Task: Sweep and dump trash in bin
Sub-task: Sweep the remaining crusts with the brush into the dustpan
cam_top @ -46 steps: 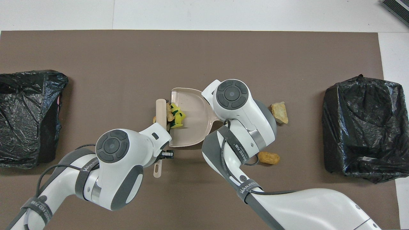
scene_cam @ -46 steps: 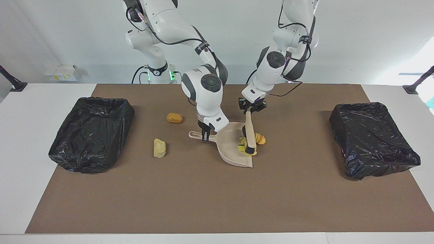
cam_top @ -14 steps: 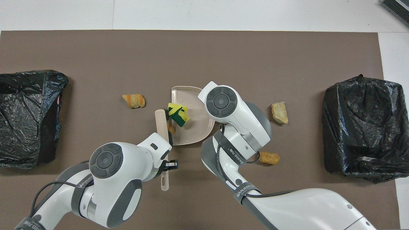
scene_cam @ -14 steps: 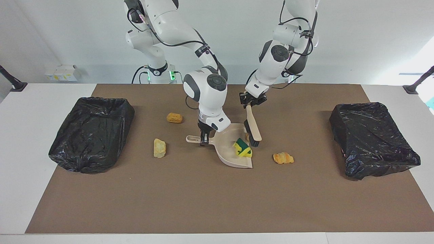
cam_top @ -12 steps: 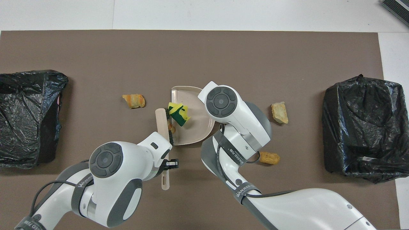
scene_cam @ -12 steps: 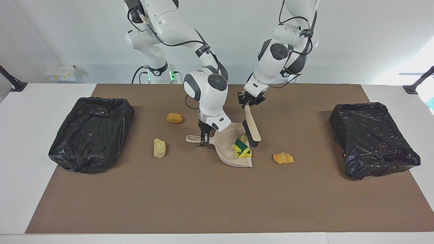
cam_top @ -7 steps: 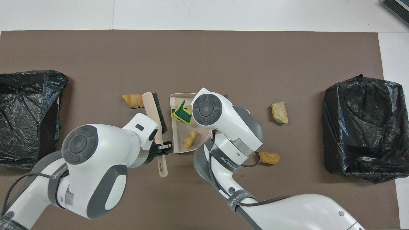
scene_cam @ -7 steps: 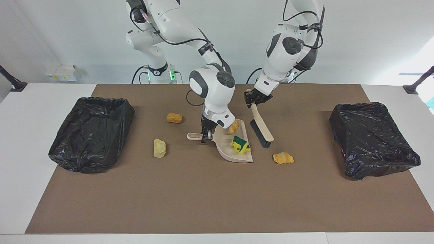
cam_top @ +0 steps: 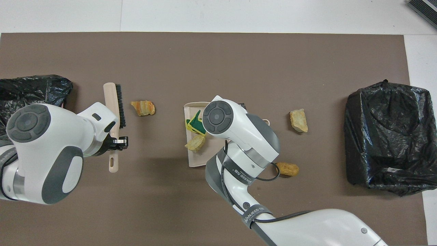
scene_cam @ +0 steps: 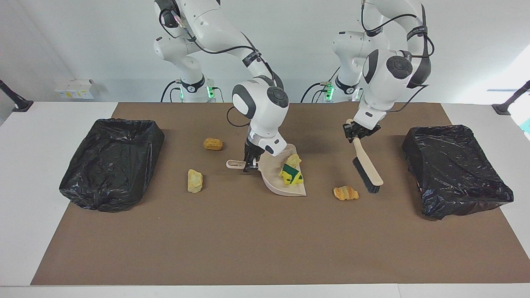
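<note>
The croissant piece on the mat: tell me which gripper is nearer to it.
Left. The left gripper holds the brush right beside the croissant piece; the right gripper grips the dustpan handle, toward the right arm's end.

Two scraps [scene_cam: 292, 170] lie in my dustpan [scene_cam: 276, 180]; a bread lump [scene_cam: 346, 193] sits between dustpan and brush [scene_cam: 367, 168].

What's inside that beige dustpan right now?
The dustpan holds a yellow-green sponge scrap and a tan bread-like lump. The right arm's wrist covers the pan's handle end from above, so anything there stays hidden.
</note>
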You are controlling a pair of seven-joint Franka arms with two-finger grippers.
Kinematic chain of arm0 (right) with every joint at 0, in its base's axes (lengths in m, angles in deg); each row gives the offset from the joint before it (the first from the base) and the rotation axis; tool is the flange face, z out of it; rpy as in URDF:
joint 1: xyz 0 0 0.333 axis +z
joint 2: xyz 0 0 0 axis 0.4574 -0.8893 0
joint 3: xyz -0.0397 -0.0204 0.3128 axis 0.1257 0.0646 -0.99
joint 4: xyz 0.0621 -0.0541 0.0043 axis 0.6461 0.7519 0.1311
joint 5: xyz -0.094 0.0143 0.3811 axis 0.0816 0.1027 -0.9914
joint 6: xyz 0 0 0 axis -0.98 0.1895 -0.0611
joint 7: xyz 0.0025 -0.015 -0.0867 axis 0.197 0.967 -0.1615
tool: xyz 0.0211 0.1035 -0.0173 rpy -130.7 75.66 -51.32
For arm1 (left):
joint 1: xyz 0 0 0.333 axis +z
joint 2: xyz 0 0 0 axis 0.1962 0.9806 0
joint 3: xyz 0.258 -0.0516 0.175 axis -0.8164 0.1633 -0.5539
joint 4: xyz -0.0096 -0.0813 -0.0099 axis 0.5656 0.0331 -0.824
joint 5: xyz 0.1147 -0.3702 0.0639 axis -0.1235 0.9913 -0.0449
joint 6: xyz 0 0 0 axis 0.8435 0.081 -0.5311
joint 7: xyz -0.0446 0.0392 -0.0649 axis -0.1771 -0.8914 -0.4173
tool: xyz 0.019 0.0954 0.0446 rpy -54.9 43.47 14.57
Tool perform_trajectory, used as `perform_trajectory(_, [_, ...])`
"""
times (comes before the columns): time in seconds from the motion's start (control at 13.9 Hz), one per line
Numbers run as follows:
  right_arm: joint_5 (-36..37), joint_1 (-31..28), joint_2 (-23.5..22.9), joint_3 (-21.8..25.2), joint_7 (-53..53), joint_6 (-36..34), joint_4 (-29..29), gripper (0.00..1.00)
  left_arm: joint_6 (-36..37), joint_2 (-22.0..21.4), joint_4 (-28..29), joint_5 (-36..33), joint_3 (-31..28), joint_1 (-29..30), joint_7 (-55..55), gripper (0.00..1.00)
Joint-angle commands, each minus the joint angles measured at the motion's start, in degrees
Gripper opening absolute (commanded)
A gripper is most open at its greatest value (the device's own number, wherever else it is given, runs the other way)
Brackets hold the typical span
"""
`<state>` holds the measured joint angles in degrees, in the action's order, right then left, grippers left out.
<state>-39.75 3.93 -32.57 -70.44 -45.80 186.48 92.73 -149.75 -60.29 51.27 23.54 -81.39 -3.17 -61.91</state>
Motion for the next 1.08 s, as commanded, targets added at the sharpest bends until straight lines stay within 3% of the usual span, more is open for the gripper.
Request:
perform_trajectory(0.0, [1.7,0.1,0.6,-0.1,0.2,-2.0,0.3,0.0,3.9,10.8,-9.9,-4.3,0.8,0.1,-2.5,0.0])
perform_trajectory(0.14, [1.7,0.1,0.6,-0.2,0.6,-1.6,0.3,0.0,3.0,13.7,-10.4,-4.7,0.8,-0.2,-4.3,0.0])
perform_trajectory(0.5, [0.4,0.0,0.5,-0.2,2.7,-0.6,0.4,0.0,-2.2,12.1,-3.4,-3.6,1.2,-5.7,-4.0,0.0])
perform_trajectory(0.65, [0.4,-0.1,0.5,-0.2,2.7,0.3,0.5,0.0,-2.0,11.8,-3.3,0.9,1.2,-10.1,1.2,0.0])
perform_trajectory(1.01, [-0.8,-0.7,0.4,-0.3,2.7,2.4,0.9,0.0,-0.9,9.9,-3.3,12.6,1.5,-17.3,1.5,0.0])
